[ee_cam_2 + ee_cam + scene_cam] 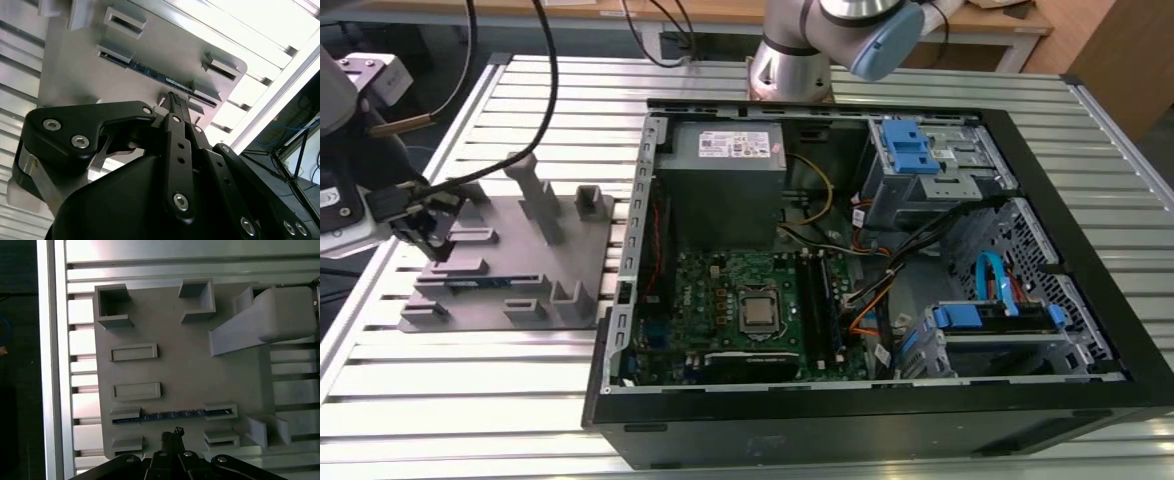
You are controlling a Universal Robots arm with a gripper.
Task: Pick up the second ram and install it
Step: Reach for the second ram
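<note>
The gripper (172, 433) hovers closed and empty beside the second ram (170, 415) in the grey holder (190, 370). Unopened, it could strike the strip.

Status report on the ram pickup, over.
Gripper shut, empty, hovering near the ram. Ram on edge in the grey tray slots. Nothing between them.

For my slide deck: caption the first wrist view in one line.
Gripper poised near the second ram, a dark-blue strip held in slotted holders on the grey fixture plate.
</note>
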